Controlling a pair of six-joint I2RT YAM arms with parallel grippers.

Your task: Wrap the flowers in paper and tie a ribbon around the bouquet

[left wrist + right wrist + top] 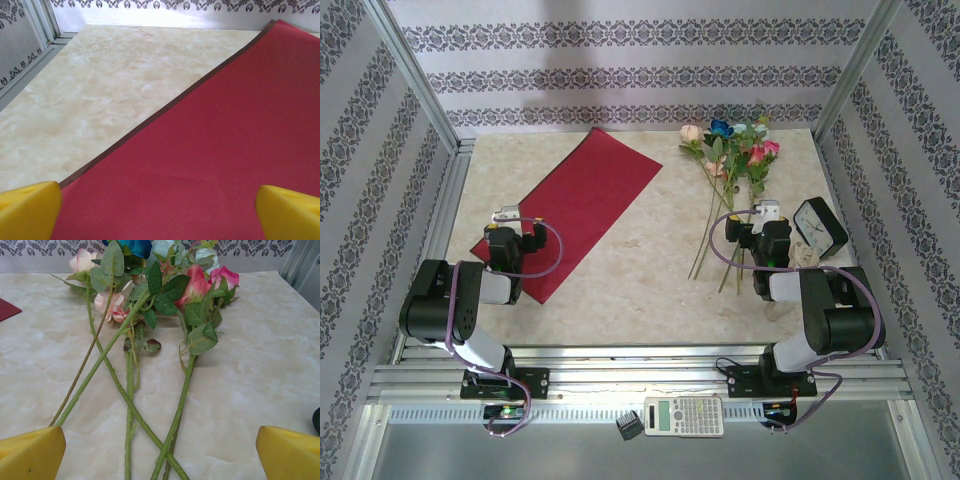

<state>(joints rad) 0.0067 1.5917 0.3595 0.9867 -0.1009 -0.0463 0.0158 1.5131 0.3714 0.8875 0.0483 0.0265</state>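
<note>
The crimson paper point(582, 205) lies flat and diagonal on the table's left half. My left gripper point(506, 216) hovers open over its near left part; in the left wrist view the yellow fingertips point(30, 210) straddle bare red paper point(215, 150). The flowers point(730, 170) lie loose on the right, blooms far, stems fanning toward me. My right gripper point(767, 212) is open above the middle of the stems; crossing green stems point(175, 420) run between its yellow pads point(287, 452), with pink and blue blooms point(197, 282) beyond. The ribbon may be the pale crumpled bit point(807, 257) beside the right arm.
A black clock point(820, 228) stands at the right edge, close to my right arm. A calculator point(684, 415) and a small black object point(628, 426) rest on the front rail. Patterned walls and metal posts enclose the marble table point(640, 270).
</note>
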